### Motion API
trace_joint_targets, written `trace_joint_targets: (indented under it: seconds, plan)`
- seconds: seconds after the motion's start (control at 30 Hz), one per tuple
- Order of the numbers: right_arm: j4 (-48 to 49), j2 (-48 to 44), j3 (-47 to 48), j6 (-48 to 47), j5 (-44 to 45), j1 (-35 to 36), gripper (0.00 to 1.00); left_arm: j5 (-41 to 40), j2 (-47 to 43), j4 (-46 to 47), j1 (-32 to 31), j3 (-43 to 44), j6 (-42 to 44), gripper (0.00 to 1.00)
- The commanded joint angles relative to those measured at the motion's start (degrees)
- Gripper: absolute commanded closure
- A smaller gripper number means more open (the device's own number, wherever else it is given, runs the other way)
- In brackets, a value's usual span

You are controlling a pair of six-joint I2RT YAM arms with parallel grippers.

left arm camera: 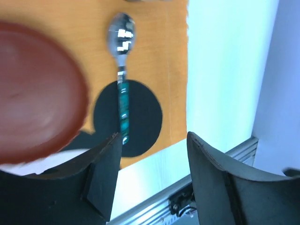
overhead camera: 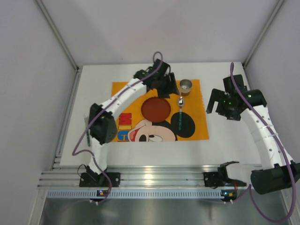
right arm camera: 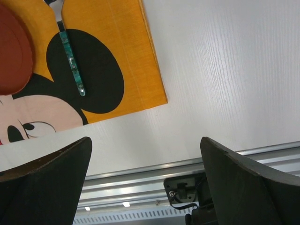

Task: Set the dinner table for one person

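Observation:
The white dinner table carries an orange Mickey Mouse cloth. On the cloth lie a red-brown plate, a spoon with a teal handle to its right, and a small metal cup behind the spoon. My left gripper hovers open and empty over the cloth's far edge, between plate and cup. In the left wrist view my left gripper looks down on the plate and spoon. My right gripper hovers open and empty over bare table right of the cloth.
An aluminium rail runs along the table's near edge with both arm bases on it. White walls enclose the table at the back and sides. The right wrist view shows the spoon handle, the cloth's corner and bare table.

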Motion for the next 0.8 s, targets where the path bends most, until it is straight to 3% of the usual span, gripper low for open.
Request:
trace_joint_targets:
  seconds: [0.0,0.03,0.1,0.13,0.33,0.43,0.57,0.77]
  plan:
    - [2.08,0.59,0.82,-0.06,0.10,-0.56,0.00,-3.61,-16.68,-2.82,8.83,-10.65,2.61,0.37]
    - [2.60,0.85,0.64,0.02,-0.16,-0.56,0.00,-6.50,-22.01,-2.73,13.63,-19.74,3.23,0.38]
    - [4.01,1.64,0.11,0.29,-1.56,-0.48,0.00,-5.92,-26.88,-2.29,19.98,-28.75,4.89,0.42]
    - [4.36,2.08,0.29,0.29,-1.92,-0.30,0.00,-4.96,-31.08,-2.11,26.71,-36.28,5.77,0.43]
    - [6.56,6.56,3.54,0.11,-3.68,0.32,0.00,-7.93,-38.94,-5.27,50.55,-50.67,16.32,0.40]
    - [7.00,8.85,5.47,0.11,-4.56,0.84,0.00,-12.94,-38.07,-5.46,57.16,-54.63,17.39,0.37]
    - [6.83,10.87,7.32,-0.94,-5.26,1.55,0.00,-11.90,-37.10,-2.39,64.29,-60.25,15.45,0.36]
    - [6.30,11.14,6.88,-3.05,-3.95,1.55,0.00,-15.67,-35.69,0.08,66.15,-60.88,18.87,0.36]
